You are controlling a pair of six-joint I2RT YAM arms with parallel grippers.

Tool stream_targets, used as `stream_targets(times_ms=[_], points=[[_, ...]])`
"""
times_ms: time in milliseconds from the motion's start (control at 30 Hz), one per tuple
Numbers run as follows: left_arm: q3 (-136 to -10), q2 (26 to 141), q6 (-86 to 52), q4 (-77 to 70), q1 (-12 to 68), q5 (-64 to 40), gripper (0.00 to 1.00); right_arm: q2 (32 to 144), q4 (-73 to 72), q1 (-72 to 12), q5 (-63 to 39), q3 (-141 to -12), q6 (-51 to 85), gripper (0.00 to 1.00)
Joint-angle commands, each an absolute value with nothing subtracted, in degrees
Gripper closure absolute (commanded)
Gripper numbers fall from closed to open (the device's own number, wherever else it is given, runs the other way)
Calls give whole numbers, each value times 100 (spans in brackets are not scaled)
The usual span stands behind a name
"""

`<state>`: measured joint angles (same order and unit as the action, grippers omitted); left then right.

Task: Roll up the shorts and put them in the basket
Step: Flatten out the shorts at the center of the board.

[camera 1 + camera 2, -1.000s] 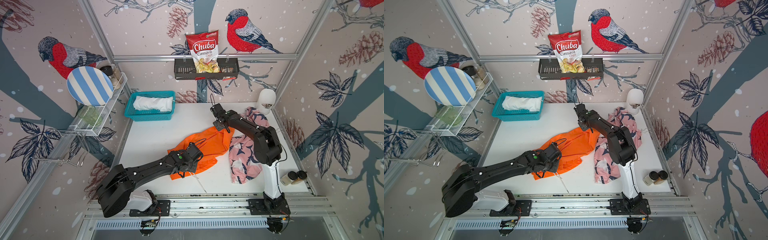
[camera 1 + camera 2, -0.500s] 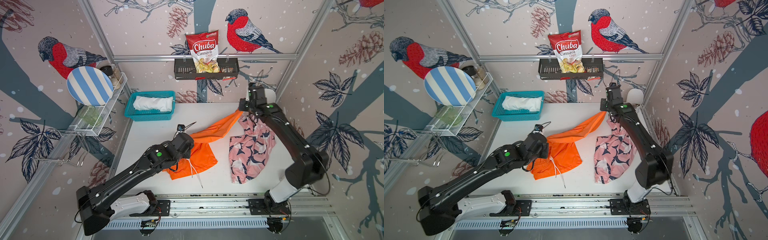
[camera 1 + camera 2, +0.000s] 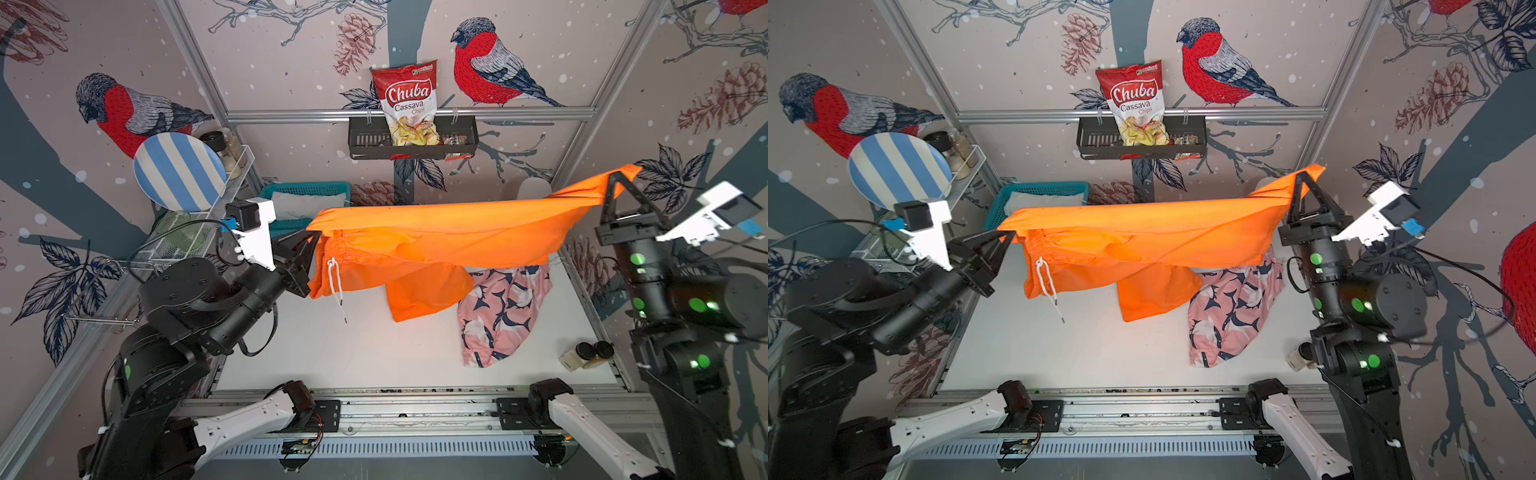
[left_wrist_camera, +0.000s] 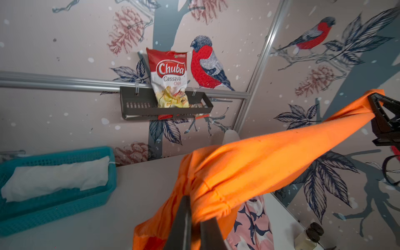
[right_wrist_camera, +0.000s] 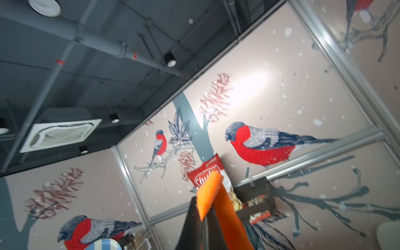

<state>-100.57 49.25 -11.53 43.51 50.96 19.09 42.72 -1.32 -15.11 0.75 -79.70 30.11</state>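
Observation:
The orange shorts hang stretched in the air between my two grippers, with one leg and the white drawstring dangling toward the table. My left gripper is shut on the waistband corner, and the left wrist view shows the orange shorts pinched in the left gripper. My right gripper points upward, shut on the far hem. The pink patterned shorts lie crumpled on the table at the right. The white shorts lie in the basket.
A teal basket sits at the back left. A chips bag stands in a black wall shelf. A striped plate leans on a wire rack at the left. Two spice jars stand at the table's front right.
Both arms have lifted the orange shorts off the table and moved apart, left arm to the left, right arm up and right. The shorts now hang taut between them.

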Motion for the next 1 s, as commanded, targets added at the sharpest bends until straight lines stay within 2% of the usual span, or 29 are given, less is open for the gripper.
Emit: stream_targets(times_ms=[0, 133, 267, 333, 400, 467, 533, 700, 867, 967], points=[[-10686, 5009, -552, 3652, 5080, 2166, 100, 4265, -824, -1481, 758, -8377, 2956, 100], [-11402, 5580, -286, 3455, 5080, 2271, 100, 4932, -459, -1475, 783, -9402, 2644, 100], [-11755, 6482, -90, 3608, 5080, 3697, 100, 5821, -188, -1485, 942, -9846, 2395, 100], [-11733, 7011, 51, 3717, 5073, 4484, 100, 6182, -275, -1485, 1038, -9665, 2394, 100], [-11519, 7434, 78, 3801, 4867, 4827, 100, 6481, -497, -1481, 1093, -9272, 2381, 100], [-11038, 7642, -352, 3868, 4152, 4256, 100, 6689, -905, -1489, 1140, -8666, 2433, 100], [-10024, 7638, -687, 3469, 3365, 3449, 100, 6867, -1463, -1545, 1208, -7911, 2476, 100], [-8149, 8111, -968, 2329, 2076, 1992, 100, 7491, -2806, -1747, 1557, -6386, 2531, 100], [-8030, 9203, -1210, 1888, 988, 969, 100, 8491, -3459, -1740, 1355, -6115, 2859, 100], [-8363, 9660, -1200, 1886, 716, 775, 100, 8929, -3615, -1746, 1155, -6296, 3047, 100]])
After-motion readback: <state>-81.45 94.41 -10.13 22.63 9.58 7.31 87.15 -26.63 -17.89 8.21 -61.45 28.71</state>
